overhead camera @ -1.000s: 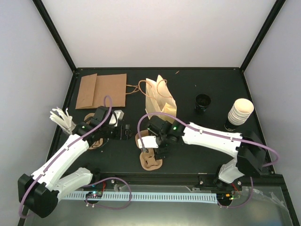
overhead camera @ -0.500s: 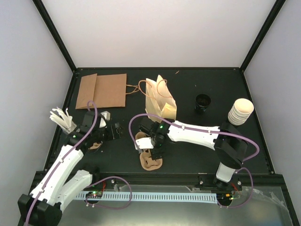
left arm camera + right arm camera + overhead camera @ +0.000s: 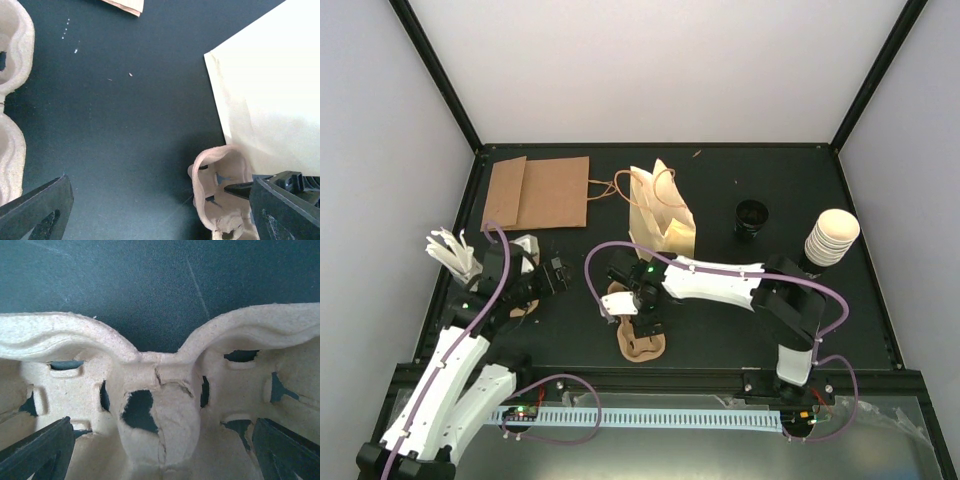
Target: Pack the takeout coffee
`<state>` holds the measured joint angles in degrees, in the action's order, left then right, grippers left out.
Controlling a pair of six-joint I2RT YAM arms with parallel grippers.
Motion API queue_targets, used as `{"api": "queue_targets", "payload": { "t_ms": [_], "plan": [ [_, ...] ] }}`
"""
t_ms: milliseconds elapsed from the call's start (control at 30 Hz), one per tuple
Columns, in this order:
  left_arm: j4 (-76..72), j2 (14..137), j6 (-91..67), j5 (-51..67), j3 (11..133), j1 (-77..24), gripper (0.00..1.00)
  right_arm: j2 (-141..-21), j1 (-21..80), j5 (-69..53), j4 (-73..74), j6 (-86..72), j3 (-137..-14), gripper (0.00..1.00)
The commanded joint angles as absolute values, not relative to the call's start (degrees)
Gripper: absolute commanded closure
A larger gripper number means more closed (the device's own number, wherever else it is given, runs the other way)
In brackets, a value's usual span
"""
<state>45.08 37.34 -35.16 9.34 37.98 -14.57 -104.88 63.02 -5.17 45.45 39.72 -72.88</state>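
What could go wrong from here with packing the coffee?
1. The right gripper, jaws open, hangs close over the tray, whose middle post is cracked; closing there may tear it.
2. The bag stands just beyond that arm; a swing could tip it.
3. The cups are nested in a stack, so a grab may lift several.

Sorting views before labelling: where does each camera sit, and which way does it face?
Top external: above and behind the bases, looking down on the table; left arm and right arm show.
Left wrist: on the left arm, facing down at the cream bag and pulp carrier; left gripper open, tips at bottom corners.
Right wrist: close above that carrier; right gripper open, tips likewise.
Shared: all three show that carrier.
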Motion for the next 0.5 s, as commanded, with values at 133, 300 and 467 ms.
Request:
{"api": "queue_targets", "payload": {
  "t_ms": [133, 300, 467],
  "plan": [
    [45.6, 36.0, -36.3, 7.2, 37.9, -13.9, 0.01, -107.9, 63.4, -5.6, 43.3, 40.5, -74.5, 0.00],
    [45.3, 35.7, -36.2, 7.1, 37.9, -13.9, 0.01, -108.8, 63.3, -5.4, 42.5, 40.9, -74.3, 0.01],
    [44.8, 35.8, -35.7, 7.8, 37.7, -13.9, 0.01, -110.0, 63.4, -4.8, 42.9, 41.1, -74.4, 0.01]
  ]
}}
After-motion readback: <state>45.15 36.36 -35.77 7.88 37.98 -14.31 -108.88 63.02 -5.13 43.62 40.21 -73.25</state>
